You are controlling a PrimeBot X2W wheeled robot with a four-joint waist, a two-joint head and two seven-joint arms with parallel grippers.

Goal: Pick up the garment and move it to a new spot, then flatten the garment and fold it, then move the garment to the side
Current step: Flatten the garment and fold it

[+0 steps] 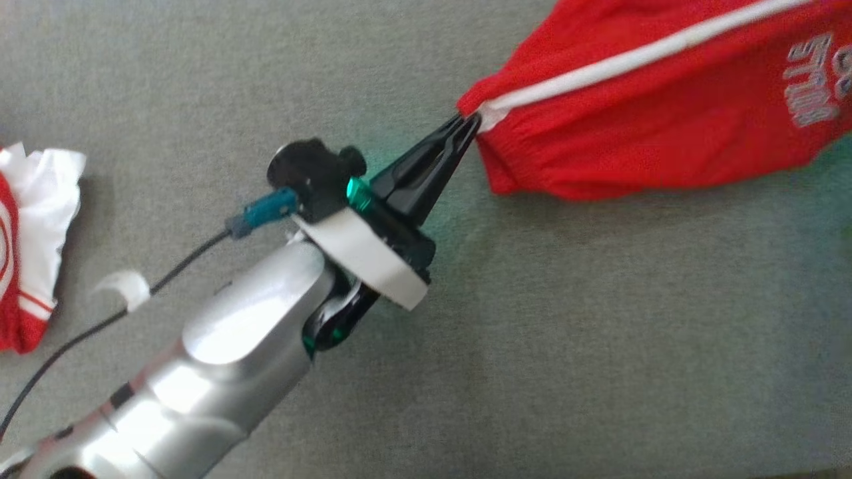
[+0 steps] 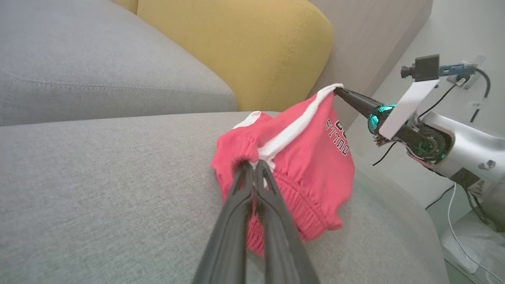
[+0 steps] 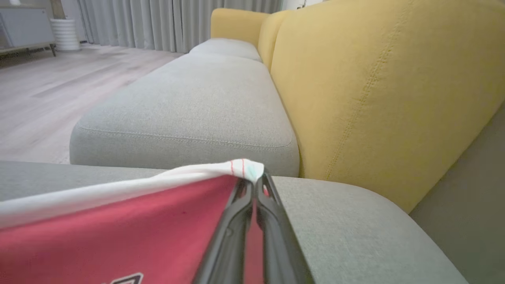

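- Jaws of left gripper (image 1: 469,123) pinched tight on the gathered edge of the garment (image 1: 665,113), where its white stripe ends.
- Right gripper (image 3: 254,183) jaws likewise clamped, on the white-banded corner of the garment (image 3: 118,228).
- Left wrist view alone has both: left gripper (image 2: 252,165) at the near end, right gripper (image 2: 338,90) at the far, higher end, and the red garment (image 2: 307,157) stretched between them over the grey seat (image 2: 98,189).
- Head view adds a second red-and-white cloth (image 1: 26,253) lying well apart at the left edge, plus a dark cable (image 1: 186,259) along the left arm.
- Yellow cushion (image 2: 244,51) stands behind the seat; right wrist view adds wood floor (image 3: 39,98) and curtains (image 3: 158,23).
- Garment cut off at the head view's top right; lettering partly readable, "BULLS".
- Cannot tell whether the lower hem touches the seat.
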